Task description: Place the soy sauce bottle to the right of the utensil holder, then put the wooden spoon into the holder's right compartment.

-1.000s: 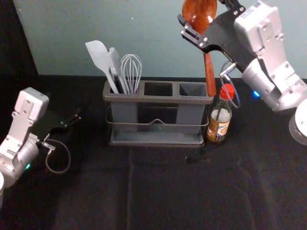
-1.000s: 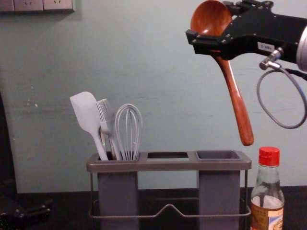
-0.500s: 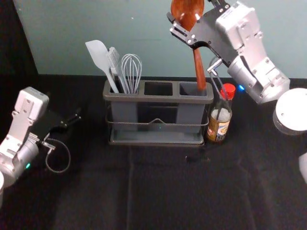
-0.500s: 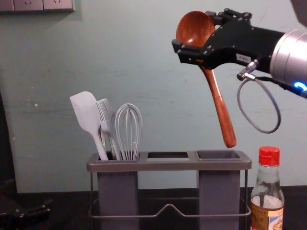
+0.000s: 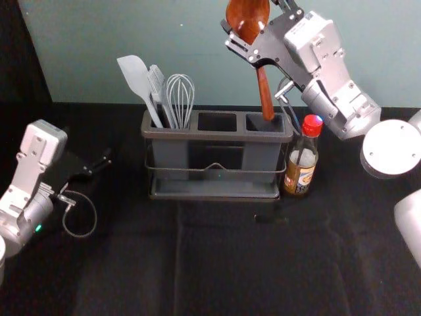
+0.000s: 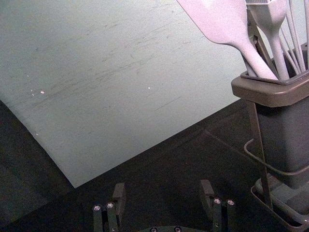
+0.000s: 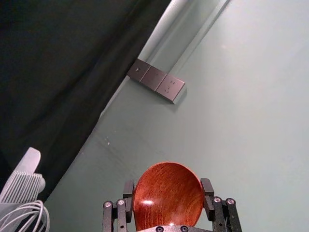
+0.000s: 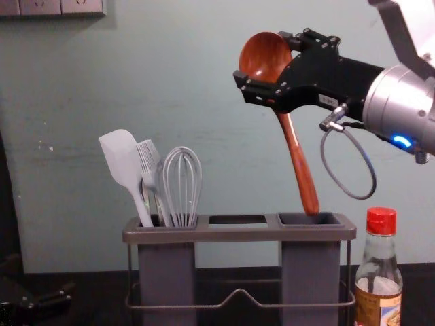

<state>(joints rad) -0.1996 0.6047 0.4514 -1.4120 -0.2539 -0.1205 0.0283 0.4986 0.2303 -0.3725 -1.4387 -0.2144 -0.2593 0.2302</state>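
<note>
Head view, from the left: the left gripper [image 5: 105, 162] hangs over the black cloth [image 5: 217, 257], its pincer wide in its wrist view. Next, the utensil holder [image 5: 217, 137] bears a spatula [image 5: 135, 78], a brush [image 5: 156, 82] and a whisk [image 5: 179, 99] in its left compartment. The right gripper [image 8: 263, 56] grips the wooden spoon [image 8: 262, 53] by its bowl, the handle slanting down to the mouth of the right compartment [image 8: 289, 219]. Just right of the holder, the soy sauce bottle [image 5: 301, 172] stands upright.

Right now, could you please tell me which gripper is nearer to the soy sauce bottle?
Right. The right gripper, holding the spoon, is above the bottle and to its left; the left gripper is lower, past the left end of the holder.
</note>
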